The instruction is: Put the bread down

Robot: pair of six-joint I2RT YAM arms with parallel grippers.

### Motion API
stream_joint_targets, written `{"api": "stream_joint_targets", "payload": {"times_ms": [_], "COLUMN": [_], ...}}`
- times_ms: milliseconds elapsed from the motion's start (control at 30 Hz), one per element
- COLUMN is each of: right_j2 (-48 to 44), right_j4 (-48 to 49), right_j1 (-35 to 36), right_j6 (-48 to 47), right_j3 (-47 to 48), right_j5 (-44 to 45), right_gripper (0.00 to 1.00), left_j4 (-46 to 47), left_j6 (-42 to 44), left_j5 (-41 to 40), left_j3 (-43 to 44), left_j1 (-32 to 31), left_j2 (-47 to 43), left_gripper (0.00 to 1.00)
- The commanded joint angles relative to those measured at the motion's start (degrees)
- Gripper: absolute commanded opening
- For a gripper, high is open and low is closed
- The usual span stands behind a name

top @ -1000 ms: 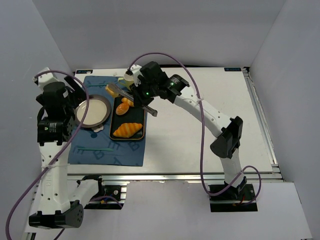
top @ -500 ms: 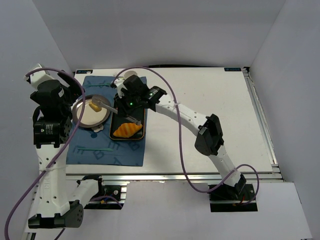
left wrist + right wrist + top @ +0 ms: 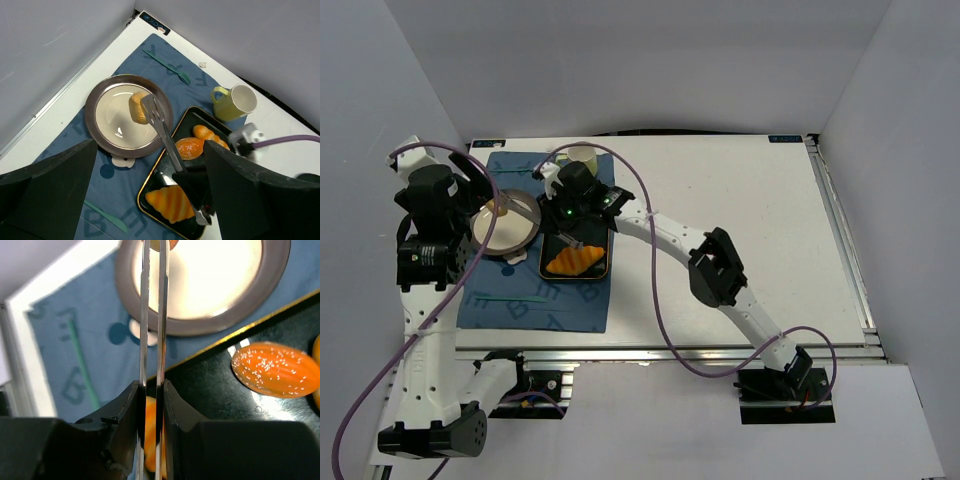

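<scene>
The blue mat (image 3: 570, 310) bears large pale letters; near its front edge one reads as "B" (image 3: 519, 308) and another as "E". A black sticker (image 3: 154, 22) at the corner of the table (image 3: 750, 200) carries white print, too small to read.

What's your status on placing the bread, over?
Left gripper open, empty. Right gripper shut on long metal tongs. Small round golden bun pinched in tongs over round grey-rimmed plate, not yet released. Nothing else on plate.
</scene>
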Motion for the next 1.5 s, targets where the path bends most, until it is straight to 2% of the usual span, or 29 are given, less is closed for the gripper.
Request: {"api": "stream_joint_targets", "payload": {"times_ms": [0, 367, 600, 833, 1067, 1467], "right_j2": [2.46, 5.63, 4.4, 4.31, 3.7, -0.25], "right_j4": [5.71, 6.94, 8.17, 8.17, 8.43, 10.01], "right_j1": [-0.09, -0.27, -0.27, -0.35, -0.27, -0.27], "right_j6": [-0.58, -1.11, -0.67, -0.67, -0.67, 1.0], "right_j3": [2.43, 1.73, 0.15, 0.41, 0.15, -1.26], "right_j5": [1.87, 2.5, 2.23, 2.14, 1.88, -1.28], "right_gripper": [0.14, 0.21, 0.36, 0.4, 0.51, 0.54], "left_j4": [1.23, 1.05, 0.96, 0.87, 0.96, 0.79], "left_j6": [1.15, 1.94, 1.86, 2.03, 2.03, 1.94], "left_j5": [0.62, 0.62, 0.97, 0.8, 1.06, 0.8], "left_j3": [-0.63, -2.12, -2.65, -2.65, -3.18, -3.18], "left_j1": [-0.11, -0.2, -0.2, -0.11, -0.11, -0.11], "left_j2": [-1.83, -2.44, -2.62, -2.71, -2.62, -2.79], "left_gripper": [0.98, 0.98, 0.98, 0.98, 0.98, 0.98]}}
